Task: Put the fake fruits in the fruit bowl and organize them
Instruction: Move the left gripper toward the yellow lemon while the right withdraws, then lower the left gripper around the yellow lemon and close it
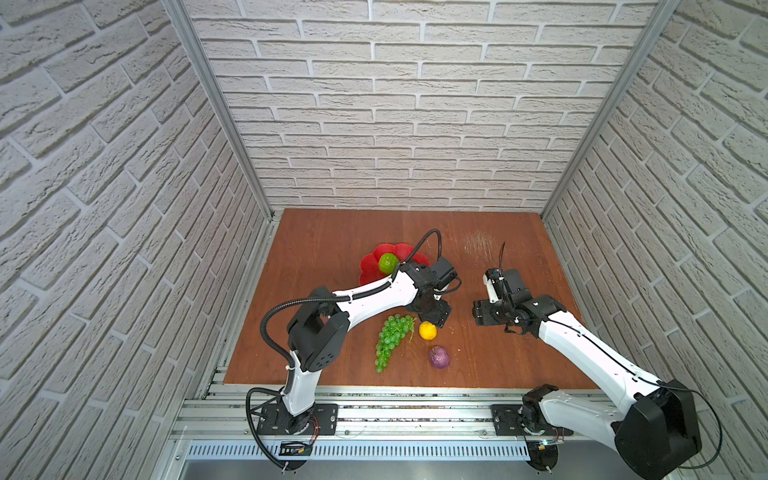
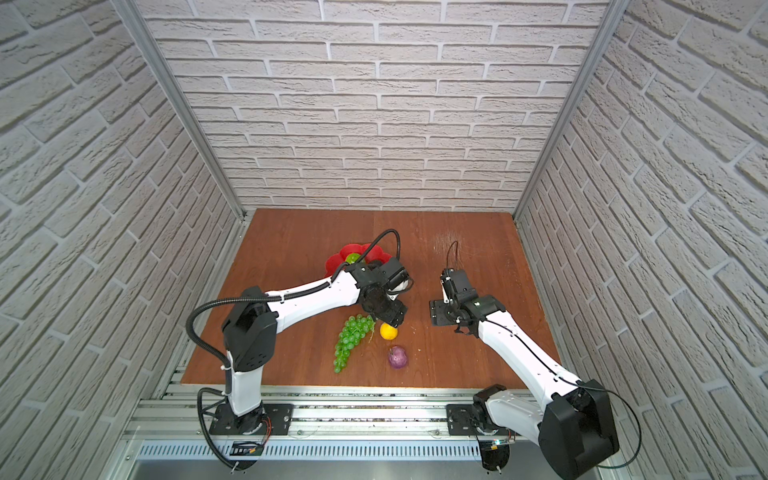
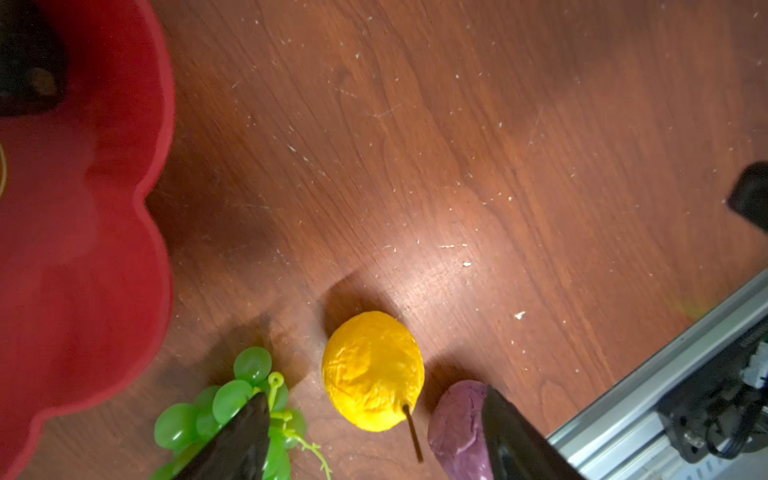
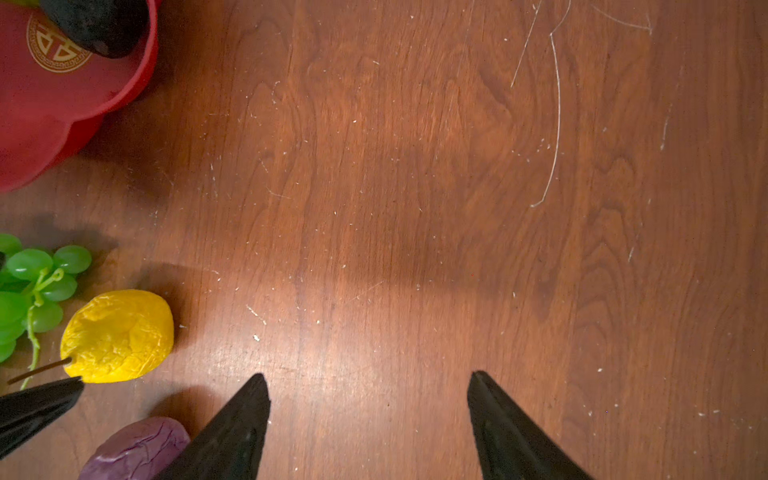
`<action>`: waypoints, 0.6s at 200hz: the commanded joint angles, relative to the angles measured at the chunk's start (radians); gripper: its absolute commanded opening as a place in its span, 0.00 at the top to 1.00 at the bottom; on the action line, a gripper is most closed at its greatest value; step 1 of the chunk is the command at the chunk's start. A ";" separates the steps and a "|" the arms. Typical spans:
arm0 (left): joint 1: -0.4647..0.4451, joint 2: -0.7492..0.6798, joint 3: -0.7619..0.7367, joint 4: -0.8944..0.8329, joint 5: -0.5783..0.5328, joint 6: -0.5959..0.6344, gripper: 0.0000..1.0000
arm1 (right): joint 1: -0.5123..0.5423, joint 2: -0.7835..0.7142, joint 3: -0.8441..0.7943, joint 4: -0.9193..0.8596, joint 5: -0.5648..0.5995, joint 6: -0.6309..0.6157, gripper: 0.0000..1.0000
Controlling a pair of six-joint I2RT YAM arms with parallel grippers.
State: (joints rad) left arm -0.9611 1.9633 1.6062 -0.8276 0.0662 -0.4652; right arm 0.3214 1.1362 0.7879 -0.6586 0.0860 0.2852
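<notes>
- Sitting in shallow glossy red flower-shaped plastic bowl (image 1: pixel 368 266), gold emblem at centre: bumpy bright-green ball (image 1: pixel 387 263), dark rough avocado (image 4: pixel 99 25).
- Lying on brown wooden table (image 1: pixel 498 353), near bowl: long green grape bunch (image 1: pixel 390 338), crinkled yellow lemon (image 1: pixel 427 330), wrinkled purple roundish fruit (image 1: pixel 439 357).
- Left jaws spread above lemon, pinching nothing.
- Right jaws spread over table, pinching nothing.

Lab test booth: faux-brick panels (image 1: pixel 395 124), aluminium framing (image 1: pixel 415 411), wooden tabletop (image 1: pixel 332 232).

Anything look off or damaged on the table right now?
Minor: the lemon skin looks crumpled and dented, thin brown stem sticking out. The table has long pale scratches and white specks. Nothing spilled or tipped.
</notes>
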 commanded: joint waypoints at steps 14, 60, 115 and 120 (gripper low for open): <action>-0.005 0.075 0.078 -0.097 -0.007 0.081 0.20 | -0.002 0.018 -0.009 0.057 -0.059 0.012 0.23; -0.007 0.143 0.128 -0.133 0.017 0.109 0.20 | -0.002 0.036 -0.027 0.083 -0.080 0.027 0.24; -0.006 0.186 0.120 -0.123 0.041 0.128 0.21 | -0.002 0.026 -0.046 0.100 -0.071 0.048 0.24; -0.007 0.189 0.121 -0.122 0.043 0.129 0.21 | -0.002 0.029 -0.046 0.101 -0.073 0.049 0.24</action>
State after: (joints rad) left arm -0.9634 2.1223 1.7103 -0.9272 0.0860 -0.3592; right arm 0.3206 1.1725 0.7593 -0.5915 0.0212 0.3126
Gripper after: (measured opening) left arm 0.795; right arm 0.763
